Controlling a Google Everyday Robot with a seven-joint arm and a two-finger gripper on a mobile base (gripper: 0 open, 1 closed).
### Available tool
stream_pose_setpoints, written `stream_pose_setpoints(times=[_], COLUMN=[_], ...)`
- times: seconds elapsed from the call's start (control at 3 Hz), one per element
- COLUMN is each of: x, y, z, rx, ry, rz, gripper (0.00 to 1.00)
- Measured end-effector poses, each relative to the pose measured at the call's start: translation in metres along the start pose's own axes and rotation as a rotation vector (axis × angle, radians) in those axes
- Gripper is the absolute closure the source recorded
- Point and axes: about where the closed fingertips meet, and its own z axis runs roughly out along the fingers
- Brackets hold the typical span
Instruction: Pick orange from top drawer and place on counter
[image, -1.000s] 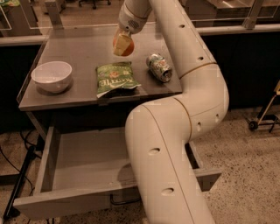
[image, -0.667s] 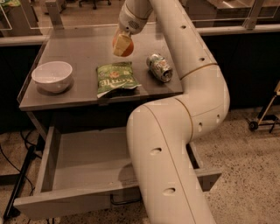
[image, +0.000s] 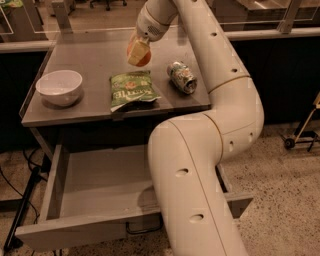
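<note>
My gripper (image: 138, 52) hangs over the middle of the counter (image: 90, 55), shut on the orange (image: 144, 59), which peeks out round and orange behind the pale fingers (image: 136, 51). The orange is held just above the counter, right behind the green chip bag. The top drawer (image: 95, 185) is pulled open below the counter; the part of its inside that shows is bare, the rest is hidden by my arm.
A white bowl (image: 59, 86) stands at the counter's left. A green chip bag (image: 131, 90) lies at the front middle. A crushed can (image: 181, 76) lies to its right. My big white arm (image: 200, 165) covers the drawer's right side.
The gripper with the orange has barely moved; it stays over the counter behind the chip bag.
</note>
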Motion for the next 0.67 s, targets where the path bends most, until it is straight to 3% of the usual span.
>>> stream_pose_setpoints(times=[0.33, 0.67], x=[0.003, 0.023], y=[-0.005, -0.013], z=[0.007, 0.009], rx=[0.014, 0.041], ry=[0.009, 0.053], rz=[0.008, 0.053], gripper=[1.00, 1.00])
